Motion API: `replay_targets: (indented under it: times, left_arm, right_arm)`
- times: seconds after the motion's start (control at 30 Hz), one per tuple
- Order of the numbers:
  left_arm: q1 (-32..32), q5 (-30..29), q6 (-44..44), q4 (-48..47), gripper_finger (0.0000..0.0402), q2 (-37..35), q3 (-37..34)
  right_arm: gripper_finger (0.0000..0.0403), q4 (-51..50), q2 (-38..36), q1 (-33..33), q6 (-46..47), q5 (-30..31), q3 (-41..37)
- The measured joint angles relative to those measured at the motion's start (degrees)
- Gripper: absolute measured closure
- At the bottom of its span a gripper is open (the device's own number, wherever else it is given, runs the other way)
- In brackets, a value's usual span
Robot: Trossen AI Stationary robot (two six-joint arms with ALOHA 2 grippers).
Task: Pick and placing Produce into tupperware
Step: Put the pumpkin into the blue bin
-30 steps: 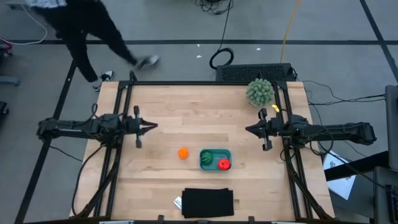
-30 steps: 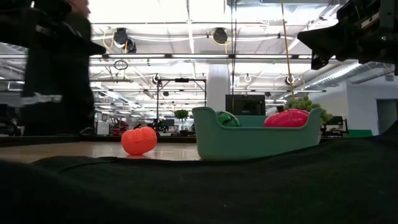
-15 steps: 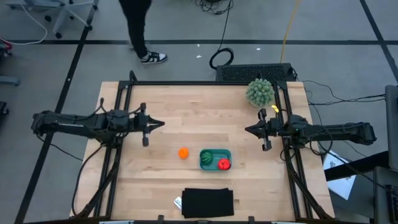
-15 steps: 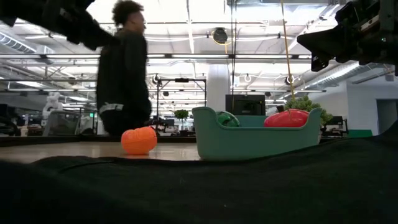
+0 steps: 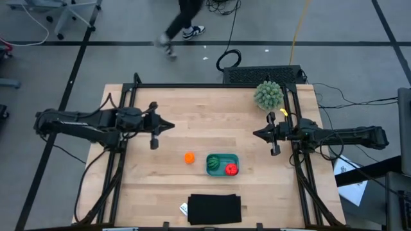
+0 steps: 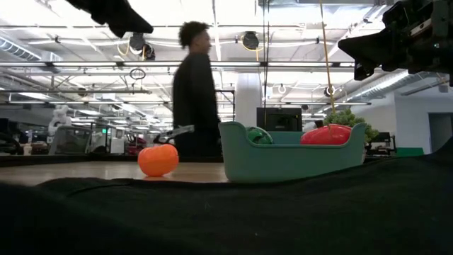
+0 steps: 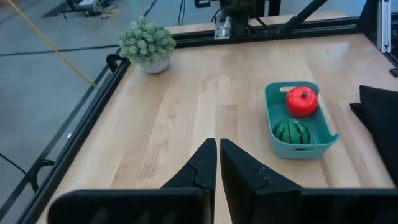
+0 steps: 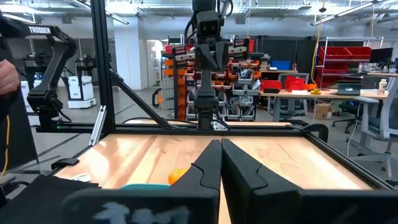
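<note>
1. Beside the tupperware (image 5: 222, 164), on its left and just apart from it, the orange ball (image 5: 189, 158) sits on the table (image 5: 205, 109); the watermelon (image 5: 212, 164) and the red tomato piece (image 5: 231, 169) already lie inside.
2. Up-left of the tupperware, my left hand (image 5: 168, 126) hovers clenched and empty, fingers pressed together in my left wrist view. My right hand (image 5: 255, 134), up-right of the tupperware, waits clenched too, holding nothing.
3. I judge the step in hand is fetching the orange ball with my left hand. To do it well I should spread my fingers before descending, come straight down over the ball so it cannot roll, close at its widest part, then lift clear of the tupperware's wall before moving over it.
4. My left wrist view shows both pieces inside the tupperware (image 7: 300, 121) but misses the ball; the low view shows the orange ball (image 6: 158, 159) resting on the table, clear of the tupperware's wall (image 6: 287, 166).
</note>
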Motion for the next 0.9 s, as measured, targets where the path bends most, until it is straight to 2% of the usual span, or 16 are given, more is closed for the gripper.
replay_targets:
  times: [0.1, 0.33, 0.63, 0.9]
  left_arm:
    - [0.0, 0.8, -0.8, -1.6, 0.0376, 2.5, 2.6]
    - [0.0, 7.8, -1.9, -5.9, 0.0376, 10.2, 7.6]
    - [0.0, 7.9, -4.3, -15.6, 0.0376, 22.2, 14.7]
    - [0.0, 9.0, -5.6, -23.1, 0.0376, 29.1, 22.9]
  right_arm:
    - [0.0403, 0.0, 0.0, 0.0, 0.0, 0.0, 0.0]
    - [0.0403, 0.0, 0.0, 0.0, 0.0, 0.0, 0.0]
    - [0.0403, 0.0, 0.0, 0.0, 0.0, 0.0, 0.0]
    - [0.0403, -0.5, 0.0, 0.0, 0.0, 0.0, 0.0]
